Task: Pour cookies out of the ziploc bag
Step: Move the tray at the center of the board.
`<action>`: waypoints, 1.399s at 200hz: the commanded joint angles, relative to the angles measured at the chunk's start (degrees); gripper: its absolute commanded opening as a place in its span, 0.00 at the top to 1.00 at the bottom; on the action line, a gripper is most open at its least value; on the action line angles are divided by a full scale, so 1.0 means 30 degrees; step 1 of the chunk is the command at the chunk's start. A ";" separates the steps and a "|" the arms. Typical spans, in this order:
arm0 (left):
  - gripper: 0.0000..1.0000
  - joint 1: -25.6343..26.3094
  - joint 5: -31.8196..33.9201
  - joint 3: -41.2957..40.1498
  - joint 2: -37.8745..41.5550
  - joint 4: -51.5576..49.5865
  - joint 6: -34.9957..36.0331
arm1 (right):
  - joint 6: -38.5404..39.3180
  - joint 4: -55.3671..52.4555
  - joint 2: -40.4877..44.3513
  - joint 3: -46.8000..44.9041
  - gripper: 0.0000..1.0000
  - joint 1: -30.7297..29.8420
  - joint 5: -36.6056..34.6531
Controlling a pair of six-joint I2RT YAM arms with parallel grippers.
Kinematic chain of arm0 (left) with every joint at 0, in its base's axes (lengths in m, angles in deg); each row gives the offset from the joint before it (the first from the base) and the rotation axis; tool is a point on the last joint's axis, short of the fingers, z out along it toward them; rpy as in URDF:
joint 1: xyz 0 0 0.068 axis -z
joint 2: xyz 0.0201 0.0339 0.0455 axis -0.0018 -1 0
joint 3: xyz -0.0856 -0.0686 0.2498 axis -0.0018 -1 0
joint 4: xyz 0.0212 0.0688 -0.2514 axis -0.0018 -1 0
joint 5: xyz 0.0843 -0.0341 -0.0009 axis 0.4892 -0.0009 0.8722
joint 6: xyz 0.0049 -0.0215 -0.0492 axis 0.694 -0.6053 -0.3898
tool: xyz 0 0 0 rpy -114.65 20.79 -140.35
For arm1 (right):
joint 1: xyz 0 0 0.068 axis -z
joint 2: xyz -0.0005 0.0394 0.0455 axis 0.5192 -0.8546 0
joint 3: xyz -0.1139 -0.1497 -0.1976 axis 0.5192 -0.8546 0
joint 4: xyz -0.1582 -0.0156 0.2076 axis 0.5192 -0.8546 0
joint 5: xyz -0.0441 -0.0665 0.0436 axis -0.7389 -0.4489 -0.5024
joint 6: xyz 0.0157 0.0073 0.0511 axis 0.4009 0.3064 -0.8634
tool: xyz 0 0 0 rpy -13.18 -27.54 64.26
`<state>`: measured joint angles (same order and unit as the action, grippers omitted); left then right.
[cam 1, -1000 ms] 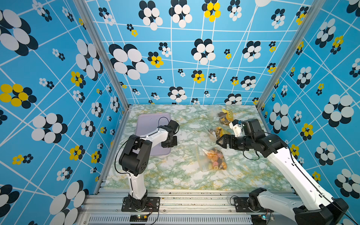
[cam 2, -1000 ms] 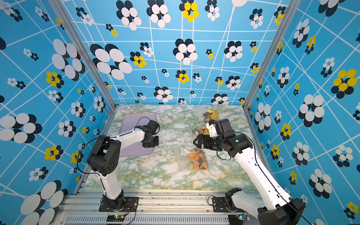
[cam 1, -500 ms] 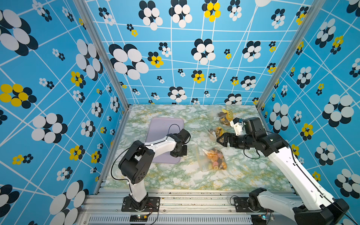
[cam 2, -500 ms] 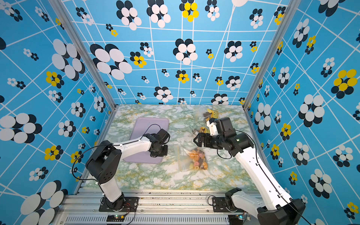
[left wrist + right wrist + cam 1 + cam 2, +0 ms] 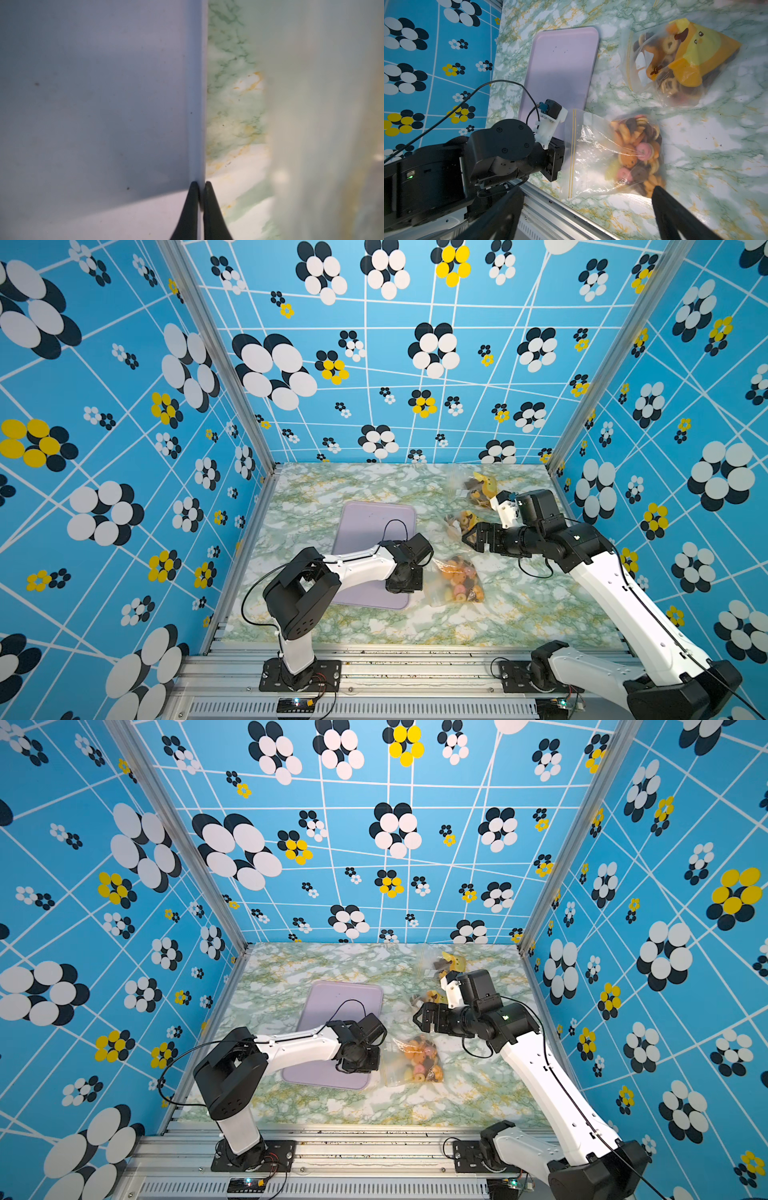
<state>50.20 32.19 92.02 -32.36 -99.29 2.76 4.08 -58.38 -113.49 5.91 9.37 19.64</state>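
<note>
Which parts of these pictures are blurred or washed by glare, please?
Left wrist view: the tray is fairly sharp at its rim, the bag beside it a milky blur. Right wrist view: crisp, with glints on the bag plastic. Both top views: evenly lit, sharp.

Lilac tray (image 5: 365, 526) at the left end effector (image 5: 201, 187); bench (image 5: 519, 614) green-and-white marbled, gold-veined; cookies (image 5: 459, 580) brown, orange, pink; walls (image 5: 374, 364) blue, flower-printed.

Both top views are bright, evenly lit and sharp, with walls (image 5: 124, 406) stretched at the edges. The left wrist view is soft: a shadow crosses the tray (image 5: 93, 104), the bag (image 5: 322, 124) a hazy blur. The right wrist view is crisp, with glare on the bag.
</note>
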 commanded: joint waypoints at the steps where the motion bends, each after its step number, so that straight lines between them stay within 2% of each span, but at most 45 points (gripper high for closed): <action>1: 1.00 0.0194 -0.1322 0.0623 -0.0691 0.0893 -0.0977 | 0.0264 -0.0101 0.0352 -0.0679 0.01 0.0156 -0.0765; 86: 0.98 -0.0127 -0.2137 0.1872 -0.1455 0.2168 -0.1328 | 0.0316 -0.0888 0.2228 -0.1847 0.01 0.0449 -0.1859; 114: 0.90 -0.0230 -0.2005 0.1364 -0.0419 0.2434 -0.1142 | 0.0271 -0.0933 0.2899 -0.2341 0.01 0.0458 -0.2222; 164: 0.58 -0.0475 -0.1412 -0.0901 0.4102 0.2303 -0.0774 | 0.0040 -0.0132 0.3597 -0.2631 0.01 0.0450 -0.2466; 166: 0.54 -0.0522 -0.1417 -0.0958 0.4242 0.2235 -0.0751 | 0.0033 -0.0090 0.3586 -0.2619 0.01 0.0449 -0.2397; 194: 0.31 -0.1044 -0.1179 -0.1165 0.6988 0.0669 -0.0136 | -0.0096 0.0489 0.3101 -0.2623 0.01 0.0373 -0.1495; 206: 0.23 -0.1557 -0.1307 -0.1082 0.7880 -0.0118 0.0201 | -0.0218 0.0656 0.2725 -0.2547 0.01 0.0185 -0.1185; 217: 0.15 -0.2320 -0.2207 -0.1255 0.8663 -0.0208 0.0337 | -0.0361 0.0720 0.2415 -0.2307 0.01 -0.0262 -0.1609; 235: 0.01 -0.4071 -0.5221 -0.1930 0.9560 0.0824 0.0402 | -0.0693 0.1382 0.2027 -0.2286 0.01 -0.1089 -0.2149; 250: 0.01 -0.5244 -0.6882 -0.2217 0.9743 0.1250 0.0685 | -0.1201 0.1516 0.1145 -0.1990 0.01 -0.1601 -0.1771; 280: 0.01 -0.6395 -0.8232 -0.3086 0.9513 0.2478 0.0955 | -0.2219 0.2106 -0.0616 -0.1813 0.01 -0.2757 -0.1734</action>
<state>32.74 14.94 85.57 -3.27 -95.03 3.92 0.59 -54.73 -112.48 -0.56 3.47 14.08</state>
